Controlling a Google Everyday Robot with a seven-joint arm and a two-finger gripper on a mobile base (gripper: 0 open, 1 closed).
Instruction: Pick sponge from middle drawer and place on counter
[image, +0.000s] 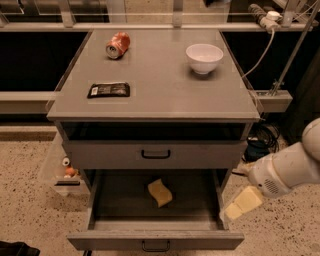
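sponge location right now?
Sponge lies near the centre of the open middle drawer floor. Claw hangs outside the drawer's right wall, apart from it.

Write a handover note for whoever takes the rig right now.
Arm: gripper hangs low, just outside the right side of the drawer, apart from the sponge.
Things: sponge lies on the open drawer's floor, near the middle. The counter holds a can, a bowl and a packet.
Done: drawer is open.
Left: reach in, grasp sponge, lift, set it on a bare part of the counter.
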